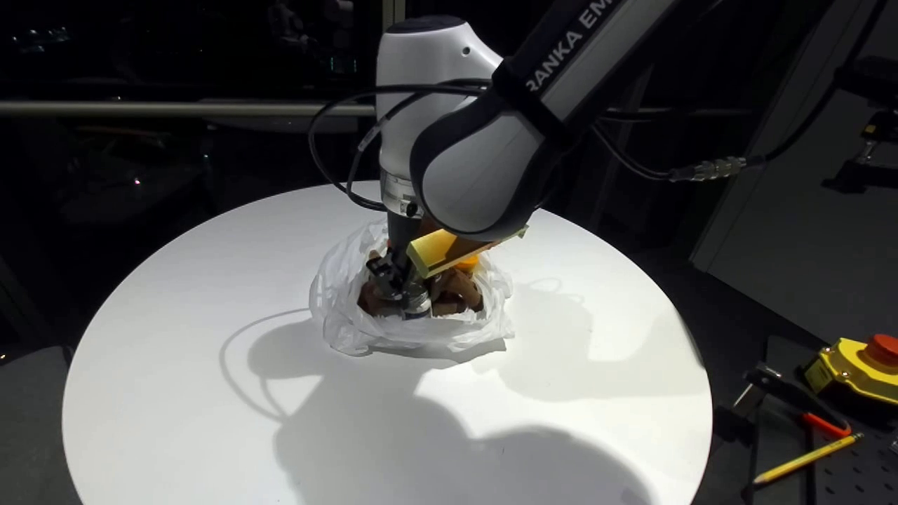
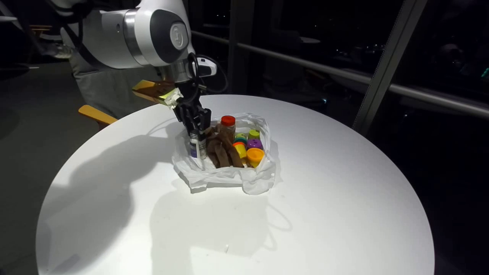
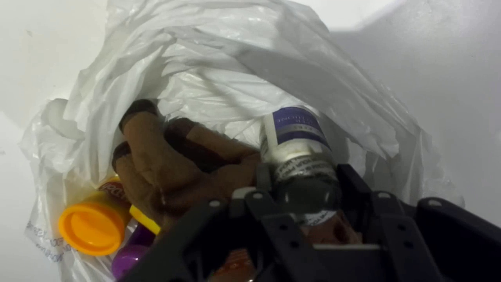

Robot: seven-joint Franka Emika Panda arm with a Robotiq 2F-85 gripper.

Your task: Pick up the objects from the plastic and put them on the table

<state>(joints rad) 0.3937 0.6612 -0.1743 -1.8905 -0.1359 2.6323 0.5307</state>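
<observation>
- plastic bag (image 2: pixel 225 175) on desk (image 2: pixel 344 191)
- in bag, in an exterior view: bottle (image 2: pixel 195 148) left, cloth piece (image 2: pixel 221 151) beside it, tubs (image 2: pixel 255 156) right
- jar (image 2: pixel 228 131) behind cloth piece, left of tubs
- pincer (image 3: pixel 306 174) around bottle top, finger each side

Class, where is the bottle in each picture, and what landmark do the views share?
In an exterior view: bottle just left of and below centre.
In an exterior view: bottle left of centre, purple on its label.
Wrist view: bottle right of centre, one end between the fingers.
Shared landmark: the white bag around the bottle in all three.
</observation>
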